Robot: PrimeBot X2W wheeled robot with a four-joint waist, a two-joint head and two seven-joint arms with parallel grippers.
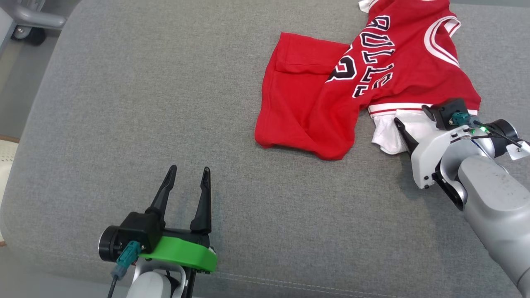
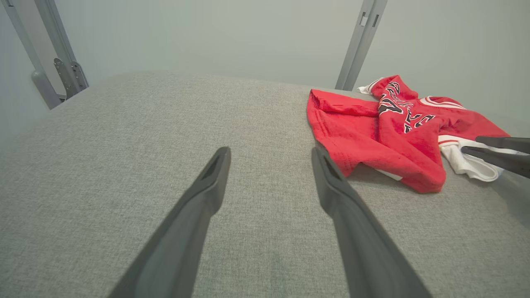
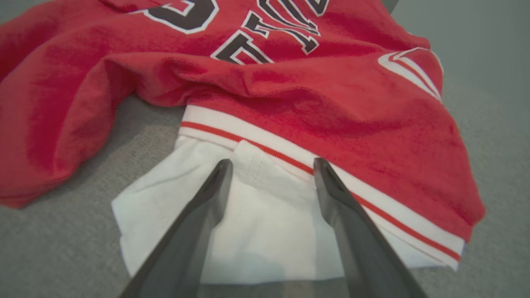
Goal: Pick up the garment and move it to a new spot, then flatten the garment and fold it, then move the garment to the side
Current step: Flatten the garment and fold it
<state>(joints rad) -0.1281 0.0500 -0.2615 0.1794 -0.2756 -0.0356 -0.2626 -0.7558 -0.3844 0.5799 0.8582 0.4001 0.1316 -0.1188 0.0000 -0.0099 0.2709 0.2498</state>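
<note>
Garment [image 1: 306, 103] lies partly beneath the spread right tool [image 3: 273, 163], well apart from the spread left tool [image 1: 189, 169].

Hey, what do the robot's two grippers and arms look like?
The left gripper: two long black fingers, bright green collar, teal plug with black cable. The right gripper: same dark fingers, pale grey housing, teal connector, small green light, grey forearm.

Bright, even, diffuse light; soft shadow under garment [image 2: 360, 136] edge. Wrist views warp at edges, and close fingers [image 3: 190, 231] look soft.
</note>
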